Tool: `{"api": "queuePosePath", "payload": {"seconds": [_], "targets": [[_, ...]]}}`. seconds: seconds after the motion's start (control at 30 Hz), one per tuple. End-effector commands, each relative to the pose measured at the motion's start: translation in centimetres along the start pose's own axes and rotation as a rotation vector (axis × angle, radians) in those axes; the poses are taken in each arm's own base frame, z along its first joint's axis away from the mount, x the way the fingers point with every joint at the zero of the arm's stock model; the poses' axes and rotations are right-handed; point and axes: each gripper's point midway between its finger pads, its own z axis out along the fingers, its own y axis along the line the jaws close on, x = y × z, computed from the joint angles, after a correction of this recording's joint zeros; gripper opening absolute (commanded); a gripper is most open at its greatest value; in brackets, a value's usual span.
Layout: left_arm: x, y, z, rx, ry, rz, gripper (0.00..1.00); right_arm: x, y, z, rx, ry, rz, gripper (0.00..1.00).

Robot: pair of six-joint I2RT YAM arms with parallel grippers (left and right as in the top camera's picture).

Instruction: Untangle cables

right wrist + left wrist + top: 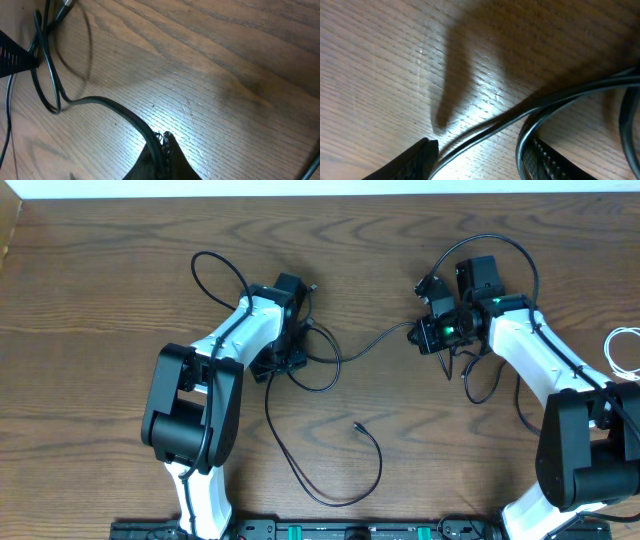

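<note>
Right gripper [162, 146]: pressed together on the thin black rubber-sheathed cord [100, 101], which comes straight out from between its tips. That's the anchor end, well to the right of the left gripper [480, 150].
Left gripper: spread and low on the brown wood-grain table [100, 280], with two black strands running through the gap between its fingers [415, 160]. It straddles them rather than pinching, as far as the wrist view shows.
Why the span: the cord runs from the right gripper leftward across the wood to the left gripper, lightly drawn. My read is that one side holds so the other can single out a strand.
Tangle: right under and just beside the left gripper, small black loops cross one another. Which lies over which, can't tell.
Long thin black loop of cord [338, 503]: sweeps from the left gripper toward the near edge, and its small plug end [358, 425] lies free, near and to the right of the left gripper.
White looped cord [610, 348]: far right of the left gripper, at the table's edge, well apart from the black ones.
Left arm pose: elbow folded near the base, forearm reaching away, wrist tipped down onto the tangle.
Right arm pose: reaching inward, wrist turned left, fingertips low over the wood.
Next call: likely the left closes on one strand only; grabbing both would drag the knot along.
</note>
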Motion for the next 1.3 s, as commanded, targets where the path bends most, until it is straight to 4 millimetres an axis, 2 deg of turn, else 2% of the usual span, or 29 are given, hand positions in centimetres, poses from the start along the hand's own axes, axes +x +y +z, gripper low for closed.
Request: {"api": "queuePosePath", "payload": {"seconds": [0.0, 0.17, 0.9, 0.93, 0.97, 1.03, 1.2, 1.27], "targets": [[-0.9, 1.6, 0.5, -0.086, -0.036, 0.047, 0.60, -0.2, 0.6, -0.2, -0.020, -0.010, -0.027, 0.01], [-1.3, 2.2, 0.1, -0.092, -0.022, 0.147, 0.60, -0.2, 0.6, -0.3, -0.017, -0.010, -0.026, 0.01], [-2.5, 8.7, 0.1, -0.167, 0.066, -0.001, 0.60, -0.1, 0.1, -0.3, 0.009, -0.007, -0.026, 0.01], [-2.5, 9.0, 0.1, -0.169, 0.076, -0.010, 0.57, -0.1, 0.1, -0.3, 0.009, -0.007, -0.026, 0.01], [-2.4, 9.2, 0.1, -0.166, 0.087, -0.017, 0.51, -0.1, 0.1, -0.3, 0.009, -0.007, -0.026, 0.01], [-2.0, 9.2, 0.1, -0.140, 0.118, -0.032, 0.46, -0.1, 0.1, -0.2, 0.009, -0.007, -0.026, 0.01], [-0.8, 7.6, 0.1, -0.002, 0.214, -0.064, 0.44, -0.1, 0.1, -0.2, 0.009, -0.007, -0.026, 0.01], [-0.6, 7.1, 0.0, 0.033, 0.230, -0.072, 0.36, -0.1, 0.1, -0.2, 0.009, -0.007, -0.026, 0.01]]}}
